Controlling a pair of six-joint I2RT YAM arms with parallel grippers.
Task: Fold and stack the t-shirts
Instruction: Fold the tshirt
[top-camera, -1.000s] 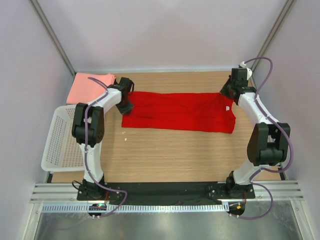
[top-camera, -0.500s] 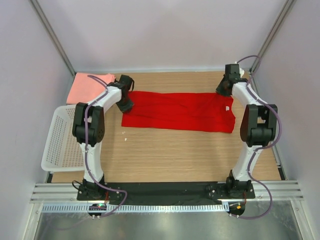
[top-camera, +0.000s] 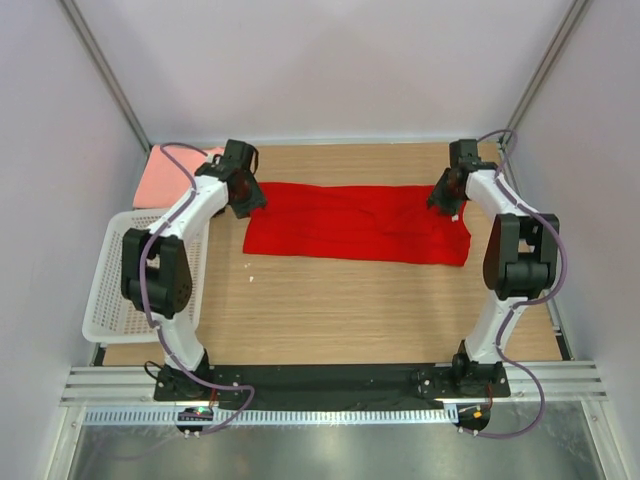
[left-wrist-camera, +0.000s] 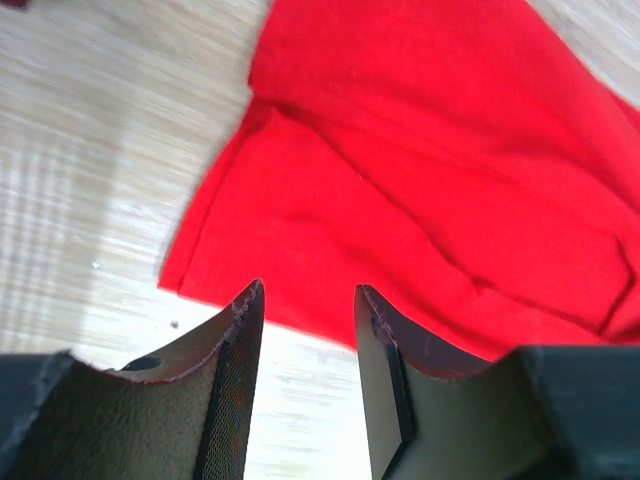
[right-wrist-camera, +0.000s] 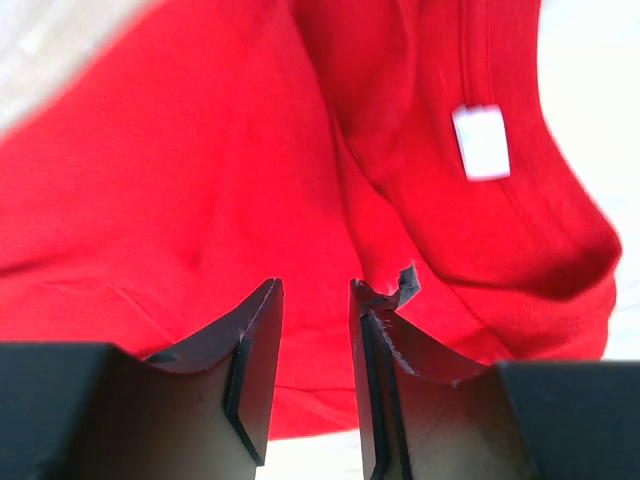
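A bright red t-shirt lies flat across the middle of the table as a long strip folded lengthwise. My left gripper hovers at its far left corner, open, with only bare wood and the shirt's edge showing past its jaws. At the far right corner, by the collar, my right gripper is open just above the cloth, with nothing pinched between the fingers. A white neck label shows inside the collar. A folded salmon-pink t-shirt sits at the back left corner.
A white mesh basket stands at the table's left edge, in front of the pink shirt. Grey walls close in the back and sides. The arm bases sit on a black strip at the near edge.
Both grippers have gone from shut to open. The left arm's elbow swung out to the left. The shirt lies where it was.
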